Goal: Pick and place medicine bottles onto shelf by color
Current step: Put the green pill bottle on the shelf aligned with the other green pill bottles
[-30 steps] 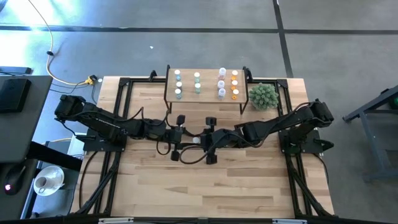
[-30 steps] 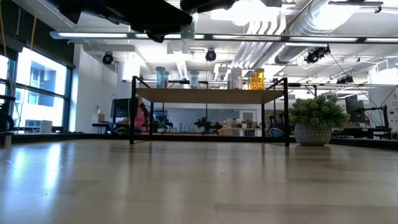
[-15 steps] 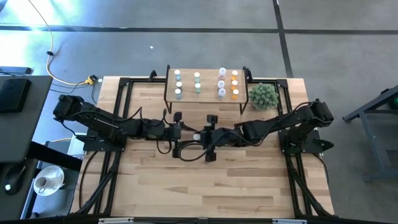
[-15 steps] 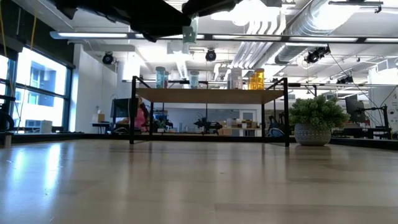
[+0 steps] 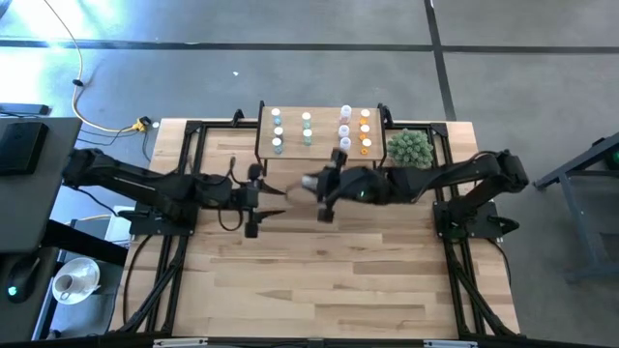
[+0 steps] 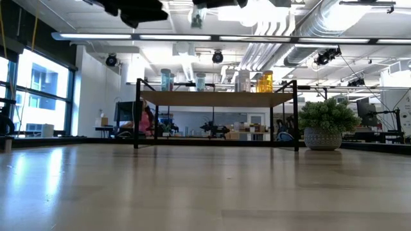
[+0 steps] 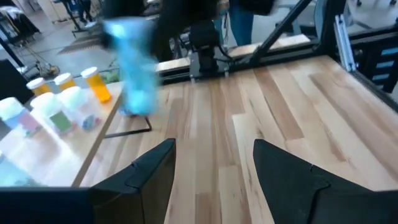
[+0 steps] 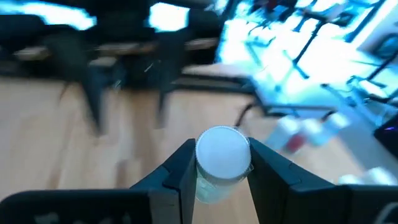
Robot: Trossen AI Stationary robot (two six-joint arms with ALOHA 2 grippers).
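Both arms have shifted since 1.0 s ago: left gripper (image 5: 253,198), then at frame centre beside the right one, now sits left of centre; right gripper (image 5: 311,184) has gone from centre toward upper centre, close under the shelf (image 5: 319,155).

Left gripper: fingers (image 7: 146,174) spread, nothing between them. High above the table, moving.

Right gripper: clenched on 1 bottle (image 8: 222,163), white cap up, long axis upright between the fingers (image 8: 180,174). Body looks pale green/clear; blur, not certain. In the low view the bottle (image 6: 196,18) hangs at the top edge, above shelf level.

Key relation: shelf lies just above the right gripper in the high view. Green bottles (image 5: 307,130) stand in the 2nd column from the left, nearly straight ahead. Right arm is nearer and loaded; placing falls to it.

Plant (image 5: 409,149) right of shelf, clear of the path.
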